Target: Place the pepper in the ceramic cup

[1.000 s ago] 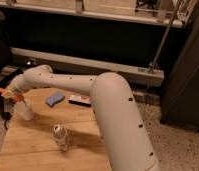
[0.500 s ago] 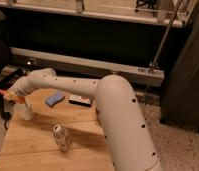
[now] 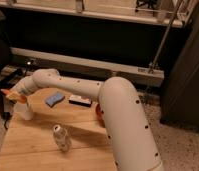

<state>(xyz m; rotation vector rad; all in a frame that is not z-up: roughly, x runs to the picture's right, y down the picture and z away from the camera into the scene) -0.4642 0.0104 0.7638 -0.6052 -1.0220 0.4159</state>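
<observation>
The orange-red pepper (image 3: 8,93) is next to my gripper (image 3: 15,96) at the far left of the wooden table (image 3: 38,150). The gripper is opening, just above the rim of the white ceramic cup (image 3: 24,111). The cup stands upright near the table's left edge, directly under the gripper. My white arm (image 3: 78,89) reaches across the table from the right to that spot. The inside of the cup is hidden by the gripper.
A clear bottle (image 3: 62,138) stands in the table's middle front. A blue sponge (image 3: 55,98) and a dark flat packet (image 3: 80,100) lie at the back. A reddish-orange bowl (image 3: 98,113) is mostly hidden behind my arm. A dark wall and a rail run behind the table.
The arm has sunk slightly and the gripper and the pepper have come a little lower over the cup. The other things have not moved.
</observation>
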